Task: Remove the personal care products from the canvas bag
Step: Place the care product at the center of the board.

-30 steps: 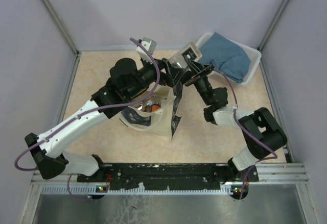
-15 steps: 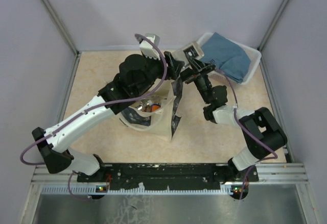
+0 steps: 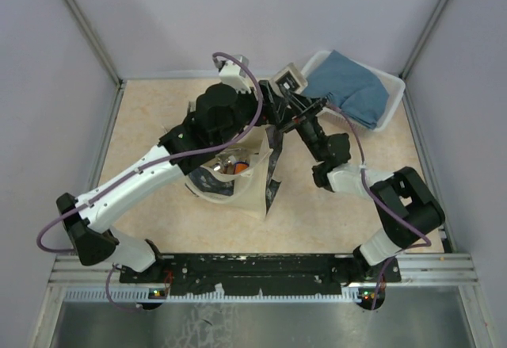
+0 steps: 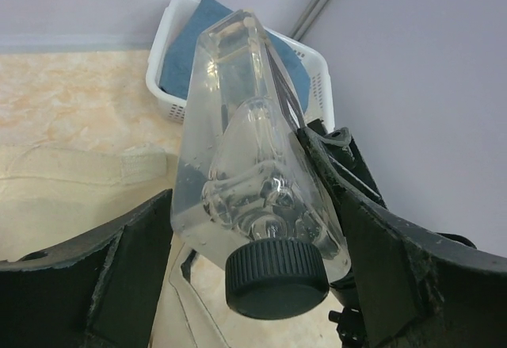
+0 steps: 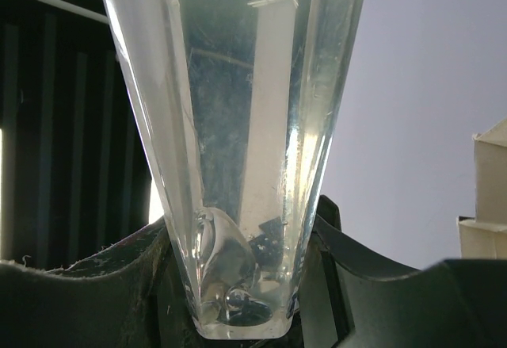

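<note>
Found right gripper [image 5: 242,284] clamped on clear bottle [image 4: 238,126], aloft beyond canvas bag [image 3: 245,189], toward tabletop's [image 3: 158,110] far edge. Found left gripper [image 4: 238,174] spread round capped end; grip undetermined. Noted left arm [image 3: 142,177] and right arm [image 3: 348,177] extended, converging.

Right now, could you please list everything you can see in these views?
clear bottle: one, clear with black cap, aloft between both end effectors
canvas bag: one, cream with dark panel, mid-table, mouth open
products in the bag: count unclear, orange and pale, inside
basket: one, white, far right corner
cloth: one, blue, in the basket
table: one, beige
left end effector: one, black, flanking the bottle's cap end, grip unclear
right end effector: one, black, clamped on the bottle's base
</note>
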